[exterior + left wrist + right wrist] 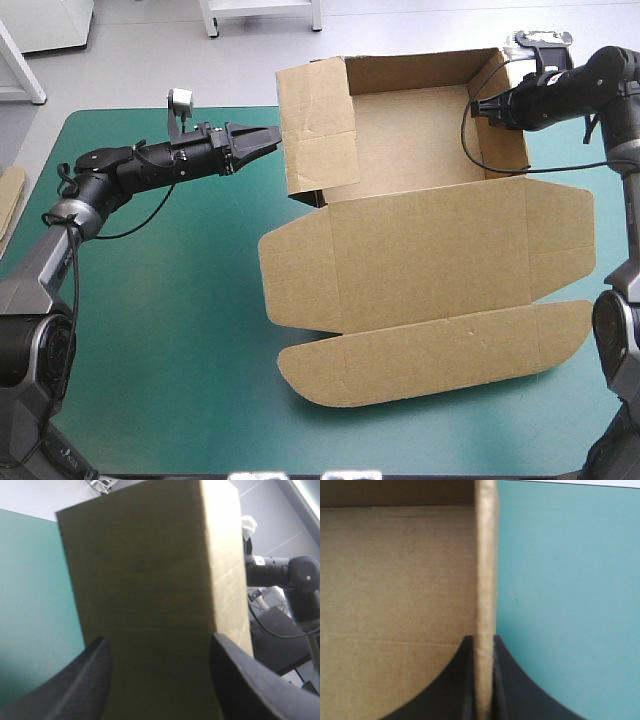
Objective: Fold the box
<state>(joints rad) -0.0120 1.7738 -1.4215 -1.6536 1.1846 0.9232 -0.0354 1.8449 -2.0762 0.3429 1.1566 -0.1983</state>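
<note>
Two walls of the brown box (415, 150) stand, one pinched in the right gripper (483, 640) fingers, the left gripper (160, 638) wide-fingered at the untucked left flap (318, 125), the lid (430, 265) lying flat.

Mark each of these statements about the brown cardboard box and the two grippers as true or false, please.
1. The right gripper is shut on the right wall of the brown cardboard box. True.
2. The left gripper has its black fingers pressed together. False: they stand apart, with the box's left flap ahead of them.
3. The box's lid lies flat on the teal-green cover. True.
4. The left gripper reaches inside the box. False: it is outside, at the left flap.
</note>
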